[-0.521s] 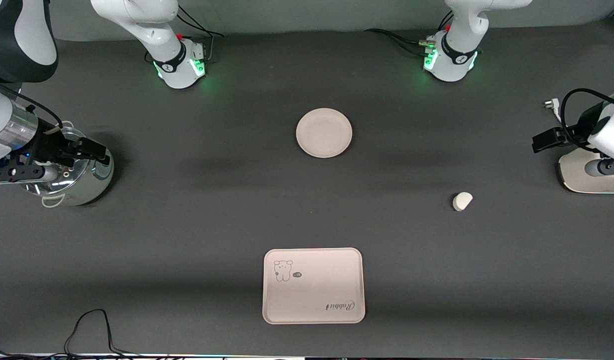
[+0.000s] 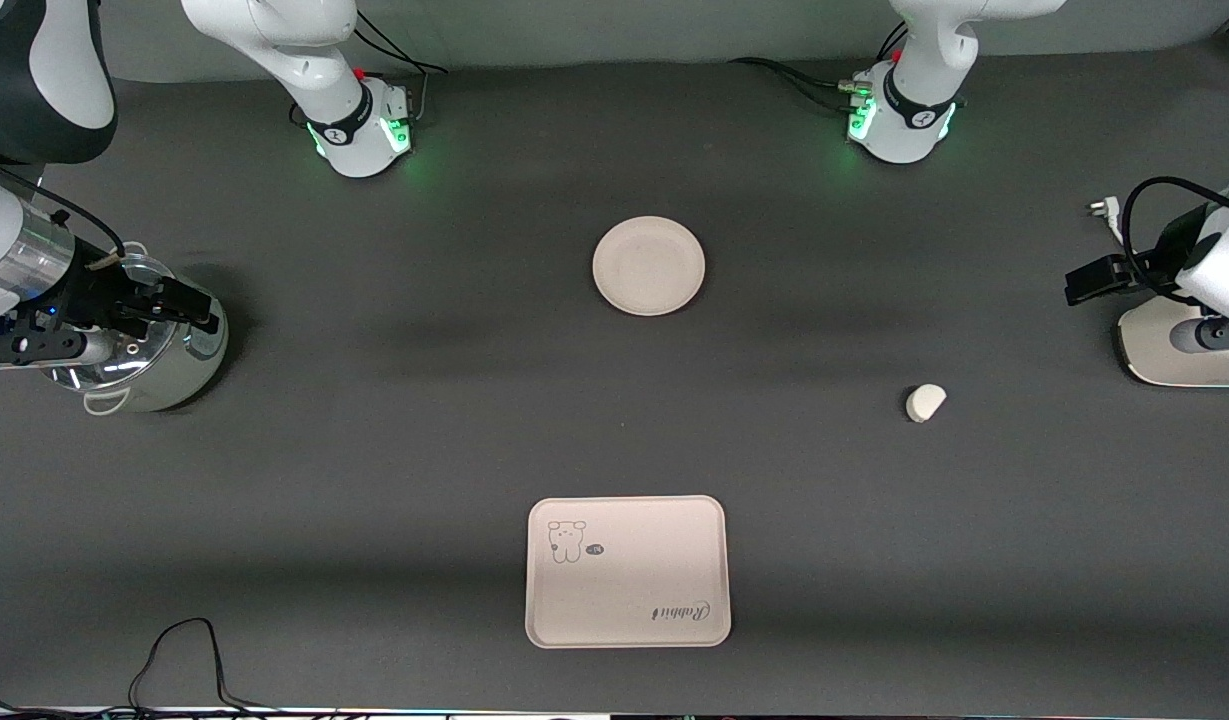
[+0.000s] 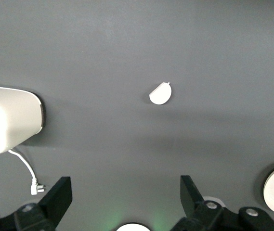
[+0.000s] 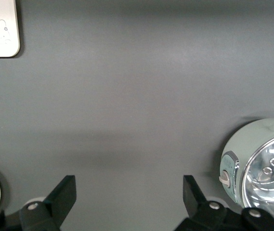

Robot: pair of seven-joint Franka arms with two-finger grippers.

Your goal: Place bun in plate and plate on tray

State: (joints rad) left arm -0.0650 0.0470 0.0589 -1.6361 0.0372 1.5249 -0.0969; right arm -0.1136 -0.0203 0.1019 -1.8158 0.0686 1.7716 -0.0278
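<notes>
Judging the bun (image 2: 925, 402) first, I expect it to be light and a little soft, smooth enough to slide on the table (image 2: 374, 420), so I would close gently across its rounded back and flat cut side, low on the body, rather than pinch the thin edge. It lies alone on the bare table toward the left arm's end, well apart from everything else. My left gripper (image 3: 126, 192) hangs high over that end beside a white appliance (image 2: 1174, 345), its fingers spread wide with nothing between them; in the left wrist view the bun sits out ahead of the fingertips, roughly centred on the gap, so I judge a forward reach and a descent are what it needs. The plate (image 2: 648, 266) looks stiff and shallow, best taken by its raised rim; it rests well apart from the bun, toward the middle between the two bases, and only its edge shows at the corner of the left wrist view. The tray (image 2: 627, 571) lies empty, nearer the front camera than the plate. My right gripper (image 4: 129, 195) waits over a shiny pot (image 2: 139, 345) at the right arm's end, fingers likewise spread and empty.
</notes>
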